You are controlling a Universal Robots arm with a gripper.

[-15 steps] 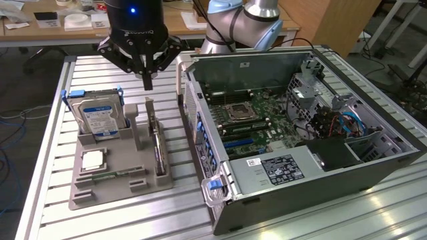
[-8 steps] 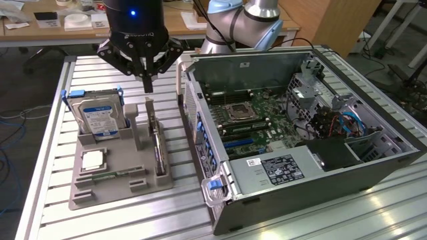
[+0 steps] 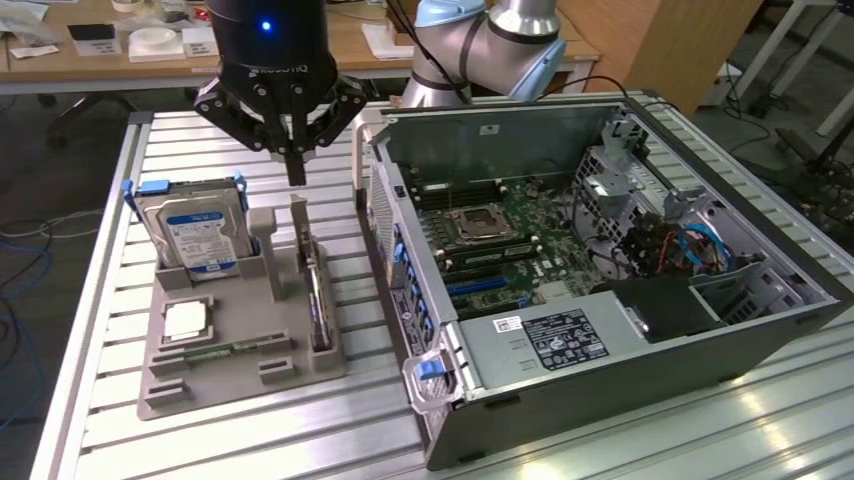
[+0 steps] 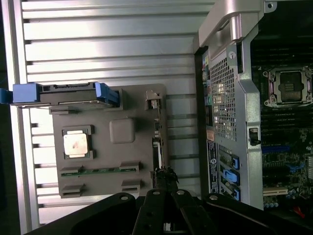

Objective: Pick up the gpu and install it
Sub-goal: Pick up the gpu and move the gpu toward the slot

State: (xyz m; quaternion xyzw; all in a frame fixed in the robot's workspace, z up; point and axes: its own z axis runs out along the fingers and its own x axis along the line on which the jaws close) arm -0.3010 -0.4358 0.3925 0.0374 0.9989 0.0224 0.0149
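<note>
Closed black claw (image 3: 296,176) poised just above the gpu (image 3: 314,290), gripping nothing.

The gpu, a thin dark flat card with a silvery metal bracket at one end, stands on its edge in a slot of the grey plastic tray (image 3: 254,385) on the slatted aluminium counter (image 3: 667,435). The claw's fingertips are pressed together over the card's bracket end; in the wrist view the claw (image 4: 165,177) lines up with the edge-on gpu (image 4: 157,134). A blue-labelled silver hard drive (image 3: 200,235) stands in the same tray. On the exterior view's right, just beside the tray, lies the open dark metal computer case (image 3: 561,340), its motherboard exposed.
</note>
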